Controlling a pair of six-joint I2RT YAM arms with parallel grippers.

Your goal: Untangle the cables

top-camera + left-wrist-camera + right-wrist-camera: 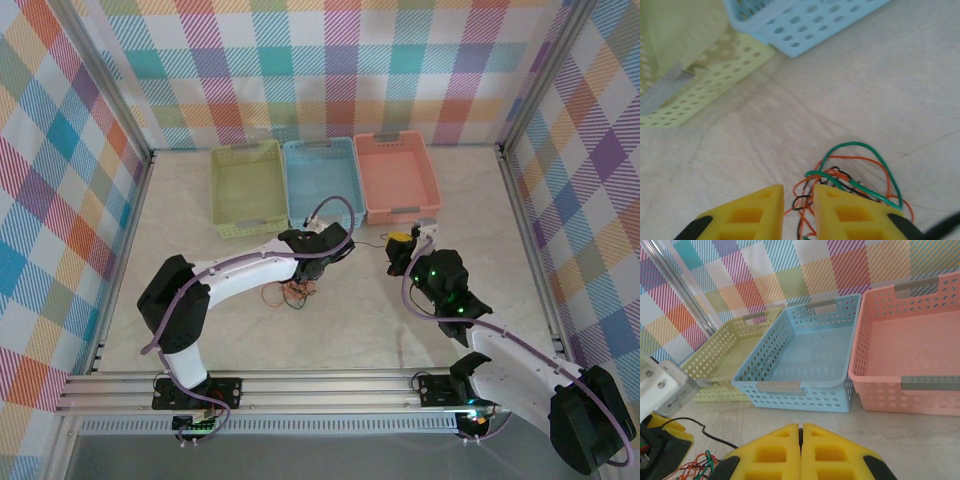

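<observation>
From above, three baskets stand in a row along the far edge of the tabletop (340,335): a green basket (248,185), a blue basket (320,180) and a pink basket (397,178). The cables (290,294) lie in a small tangle near the middle of the tabletop, a little left of centre. They sit just beside the left arm (250,266), whose wrist bends over them. The right gripper (399,241) hangs right of centre, near the pink basket's near corner and apart from the tangle.

In the left wrist view, the left gripper (798,192) has its yellow fingers (771,200) drawn close with a narrow gap. Orange and black strands of the cables (840,176) run into that gap, but whether they are pinched cannot be told. A green loop arches just beyond the right-hand finger.

In the right wrist view, the right gripper (801,430) has its fingers pressed together with a thin black wire between them. The cables (697,465) show at the lower left corner, small and partly hidden.
</observation>
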